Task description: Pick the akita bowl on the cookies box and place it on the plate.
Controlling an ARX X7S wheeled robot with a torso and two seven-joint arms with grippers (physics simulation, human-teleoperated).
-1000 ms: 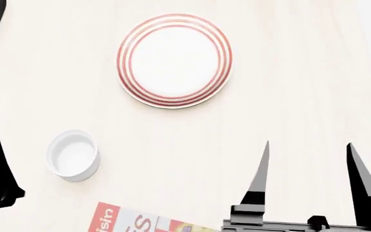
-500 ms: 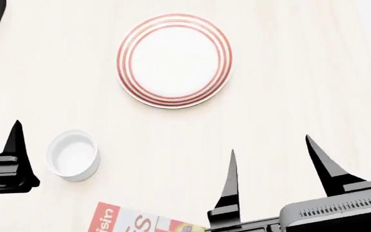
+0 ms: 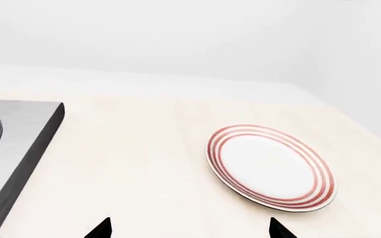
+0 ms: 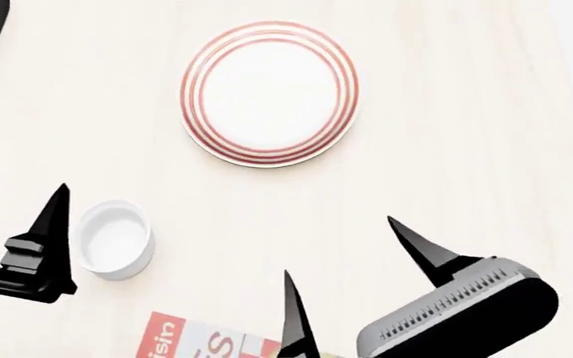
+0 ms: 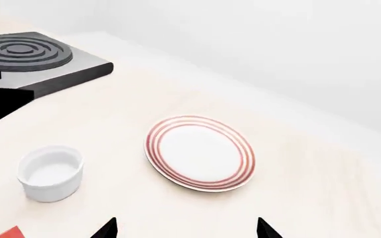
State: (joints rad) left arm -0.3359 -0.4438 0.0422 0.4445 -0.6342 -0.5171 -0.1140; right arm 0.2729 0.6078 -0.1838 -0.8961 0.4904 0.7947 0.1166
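The round white plate with thin red concentric rings [image 4: 268, 92] lies flat on the pale wood-grain surface [image 4: 446, 149], far from the robot in the head view, with nothing on it; the wrist views show it too, bare and level. Nearer, to the left, stands a small plain white cup-like bowl [image 4: 114, 239], upright and apart from the plate; at the bottom edge of the head view a corner of the flat red and white cookies box [image 4: 202, 341] shows, with part of its lettering, the rest cut off by the frame. The speckled akita bowl is not visible in any view, so where it sits relative to the jaws cannot be told.

The right gripper [image 4: 357, 276] hangs low in the head view, its jaws released and spread wide, nothing between them; one black fingertip points up just beside the visible corner of the box, the other stands further right, over bare surface (the plate lies well beyond both). The left gripper [image 3: 189, 229] shows two black tips wide apart in its own wrist view, jaws released, holding nothing; in the head view one of its fingers stands just left of the white cup-like bowl. A dark grey stove top with a ringed burner [image 5: 25, 52] sits at the surface's far left side.
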